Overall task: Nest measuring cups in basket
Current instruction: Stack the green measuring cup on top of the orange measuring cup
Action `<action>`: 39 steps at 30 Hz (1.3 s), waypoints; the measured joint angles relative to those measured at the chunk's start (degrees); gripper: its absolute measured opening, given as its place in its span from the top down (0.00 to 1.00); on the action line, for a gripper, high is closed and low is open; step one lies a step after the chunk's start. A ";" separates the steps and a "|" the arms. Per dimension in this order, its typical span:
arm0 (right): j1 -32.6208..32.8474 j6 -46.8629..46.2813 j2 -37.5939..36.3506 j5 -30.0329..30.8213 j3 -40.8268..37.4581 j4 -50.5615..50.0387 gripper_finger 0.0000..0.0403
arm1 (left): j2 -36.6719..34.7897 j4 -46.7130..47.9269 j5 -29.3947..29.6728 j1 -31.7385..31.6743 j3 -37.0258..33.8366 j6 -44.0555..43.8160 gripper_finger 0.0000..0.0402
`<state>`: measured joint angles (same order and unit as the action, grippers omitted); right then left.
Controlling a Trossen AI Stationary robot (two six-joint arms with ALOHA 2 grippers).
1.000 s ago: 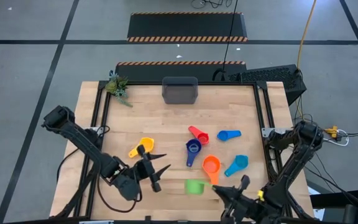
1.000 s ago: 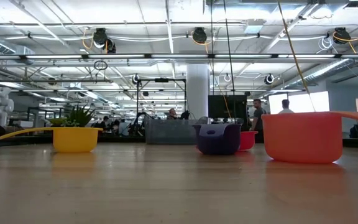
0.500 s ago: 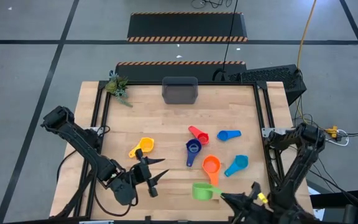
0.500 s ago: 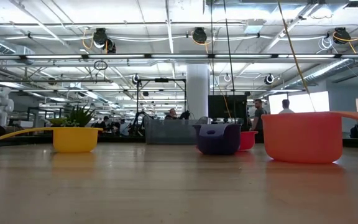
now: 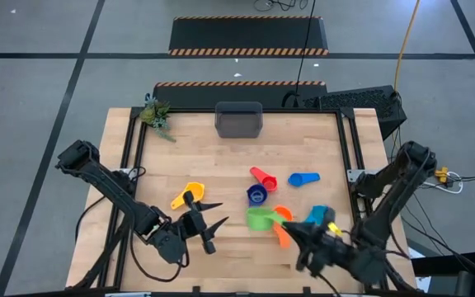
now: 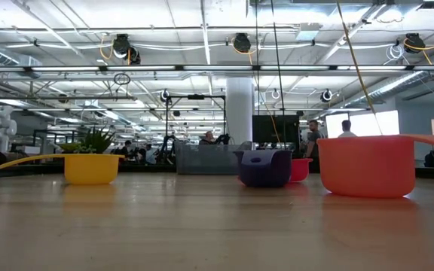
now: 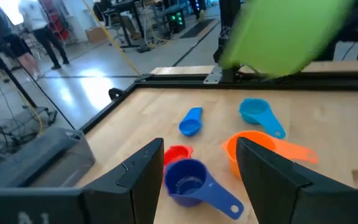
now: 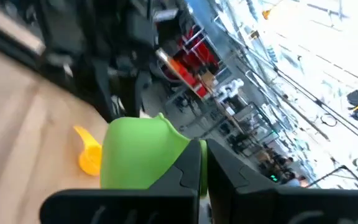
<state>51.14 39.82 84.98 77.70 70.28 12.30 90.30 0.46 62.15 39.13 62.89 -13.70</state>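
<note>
From above, the right gripper (image 5: 291,233) is clamped on the handle of the green cup (image 5: 259,218), lifted over the near middle of the table (image 5: 221,157) just beside the orange cup (image 5: 284,234) and the dark blue cup (image 5: 256,196). The right wrist view confirms the grip: the green cup (image 8: 143,155) sits between the closed fingers (image 8: 188,168), with the yellow cup (image 8: 89,154) on the wood beyond it. The low view shows none of this; it sees only the yellow cup (image 6: 90,167), the dark blue cup (image 6: 265,167), a red cup (image 6: 301,168) behind that and the orange cup (image 6: 368,165) standing on the table, with the basket (image 6: 206,159) far back. The left wrist view looks past the left arm's spread fingers (image 7: 143,167) to the blue cup (image 7: 190,122), cyan cup (image 7: 260,115), red, dark blue and orange cups on the wood, and the green cup (image 7: 278,36) hanging above. The left gripper (image 5: 213,225) hovers with jaws apart, holding nothing, near the yellow cup (image 5: 189,195). The basket (image 5: 238,120) at the far edge has no cups in it that the overhead view shows. A second ago the green cup was already held in the air nearer the front edge; it is now raised higher and carried inward, and the right arm has swung in with it.
</note>
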 joint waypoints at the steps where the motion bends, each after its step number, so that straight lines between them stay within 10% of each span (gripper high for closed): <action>1: -1.22 -3.77 -0.29 -2.96 0.00 -4.62 1.00 | 0.00 -0.09 -0.02 -0.20 0.00 1.19 0.50; 7: -6.54 -33.26 1.25 -20.99 -0.07 -27.80 1.00 | 0.00 -0.25 -0.02 -1.95 0.00 6.18 0.50; 19: 2.28 -51.64 2.83 -13.75 2.61 -46.56 1.00 | 0.00 0.28 -0.17 -5.21 0.00 7.55 0.50; 26: 3.38 -71.38 3.46 -22.58 3.21 -67.87 1.00 | 0.00 1.10 -0.22 -5.38 0.00 6.52 0.50; 39: -0.15 -69.42 7.38 -17.50 3.21 -71.30 1.00 | 0.00 1.08 -0.39 -5.89 0.00 5.84 0.50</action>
<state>50.98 -29.60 92.36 60.20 73.49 -59.01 90.30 1.54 61.76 33.23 62.89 -7.86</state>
